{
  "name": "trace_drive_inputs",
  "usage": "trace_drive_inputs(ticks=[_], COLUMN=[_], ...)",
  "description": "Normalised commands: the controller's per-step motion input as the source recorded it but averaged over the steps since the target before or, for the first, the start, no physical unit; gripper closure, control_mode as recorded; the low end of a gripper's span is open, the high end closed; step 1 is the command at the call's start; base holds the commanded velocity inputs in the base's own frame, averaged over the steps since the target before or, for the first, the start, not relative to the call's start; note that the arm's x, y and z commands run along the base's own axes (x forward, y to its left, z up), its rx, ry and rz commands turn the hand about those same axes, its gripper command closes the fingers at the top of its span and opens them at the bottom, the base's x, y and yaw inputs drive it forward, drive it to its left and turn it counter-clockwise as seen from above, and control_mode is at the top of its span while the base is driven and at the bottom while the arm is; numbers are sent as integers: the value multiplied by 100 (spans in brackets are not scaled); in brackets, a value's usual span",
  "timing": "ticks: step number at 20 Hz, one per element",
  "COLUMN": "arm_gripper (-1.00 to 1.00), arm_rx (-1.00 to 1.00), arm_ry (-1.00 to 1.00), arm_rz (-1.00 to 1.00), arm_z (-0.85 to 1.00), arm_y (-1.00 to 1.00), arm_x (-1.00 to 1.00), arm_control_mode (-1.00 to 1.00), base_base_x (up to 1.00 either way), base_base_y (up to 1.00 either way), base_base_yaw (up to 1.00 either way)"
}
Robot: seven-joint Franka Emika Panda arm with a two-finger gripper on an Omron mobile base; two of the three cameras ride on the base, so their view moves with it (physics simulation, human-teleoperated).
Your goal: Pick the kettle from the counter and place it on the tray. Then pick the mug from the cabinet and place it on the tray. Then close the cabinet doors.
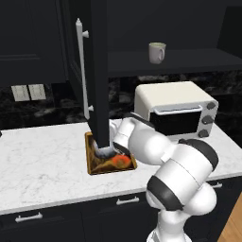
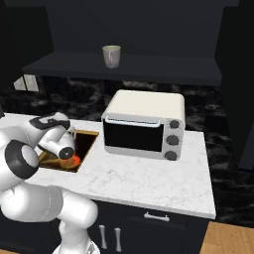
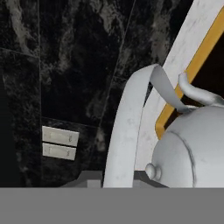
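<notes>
Dim, even rendered light; black cabinet (image 1: pixel 38 42) swallows detail, white counter (image 1: pixel 42 165) bright, no blur, soft shadows.

kettle (image 3: pixel 192 144): glossy white-grey, in gripper just above tray
tray (image 1: pixel 90 158): golden rim, on counter (image 1: pixel 42 160)
mug (image 1: pixel 157 52): cream, upright on cabinet shelf (image 2: pixel 149 67)
cabinet door (image 1: pixel 97 71): open

White glossy arm (image 1: pixel 182 177), rendered, smooth rounded segments. Fat bulbous links, each joint marked by a dark black-grey band or cap. Left base view: big rounded elbow link with black ring at its lower end and black cap on top, narrower white forearm above it, thin dark strip along the wrist. Right base view: arm (image 2: pixel 34 191) is a chain of white rounded shells, black disc-shaped joint face with pale centre at the shoulder-side link, small dark collar on the wrist piece. No cables, screws or markings visible. White column at the base.
</notes>
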Motion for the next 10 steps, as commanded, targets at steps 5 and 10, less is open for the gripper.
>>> trace_drive_inputs(ticks=[5, 10], arm_gripper=[100, 100], arm_rx=[0, 0], arm_ry=[-1, -18], arm_rz=[9, 11], arm_z=[11, 0], arm_y=[0, -2], arm_x=[25, 24], arm_control_mode=[-100, -100], base_base_x=[0, 0], base_base_y=[0, 0], base_base_yaw=[0, 0])
